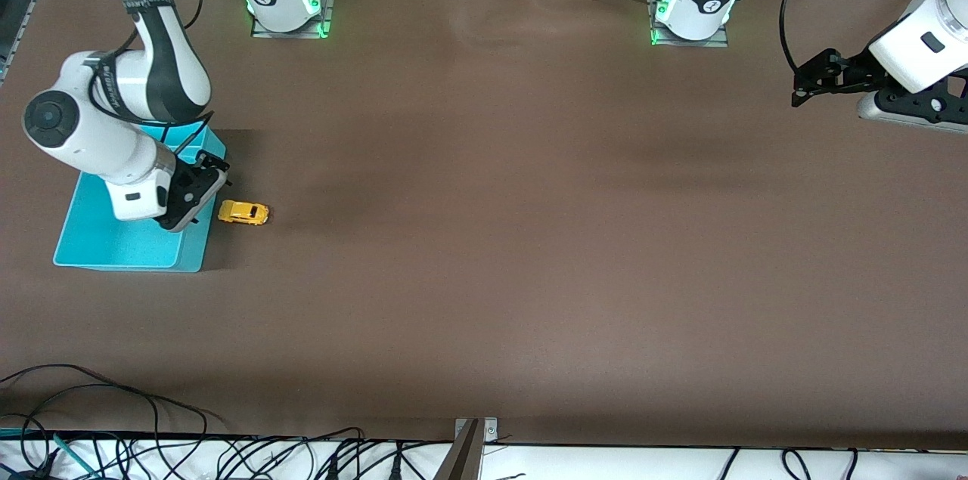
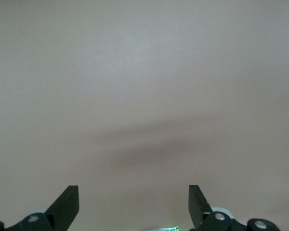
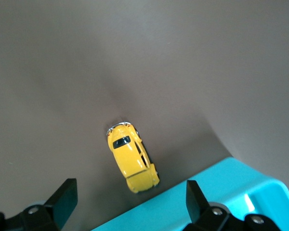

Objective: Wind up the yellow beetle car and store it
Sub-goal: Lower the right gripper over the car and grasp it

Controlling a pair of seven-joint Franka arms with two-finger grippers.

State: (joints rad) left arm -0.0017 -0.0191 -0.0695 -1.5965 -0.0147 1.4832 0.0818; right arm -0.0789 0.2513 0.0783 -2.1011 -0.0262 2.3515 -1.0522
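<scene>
Two arms share this bench [image 1: 484,238], but only one is near the work. The car [image 1: 243,213] sits on its wheels on the bare bench, just beside the bin [image 1: 113,246], at the bin's edge that faces the left arm's end, apart from it by a thin gap. The right gripper [image 1: 198,193] hangs over that edge of the bin, jaws spread wide and holding nothing; its wrist view shows the car [image 3: 131,156] between and ahead of the two fingertips [image 3: 63,198], with the bin's rim [image 3: 221,183] close by. The left gripper [image 1: 813,83] waits well away at its own end, jaws likewise released and empty, over plain bench [image 2: 144,96].

Risk, as I judge it, comes from how tight the car lies to the bin. A finger coming down on the bin's side could catch the rim and shove the bin, or land on the car's roof instead of straddling it. The car is small and rounded, so an off-centre pinch may squirt it out or roll it off on its wheels. Winding needs a pull-back along the bench, and the bin wall blocks travel that way.

Nothing else lies near the car; cables run along the bench's edge nearest the front camera and at its far edge.
</scene>
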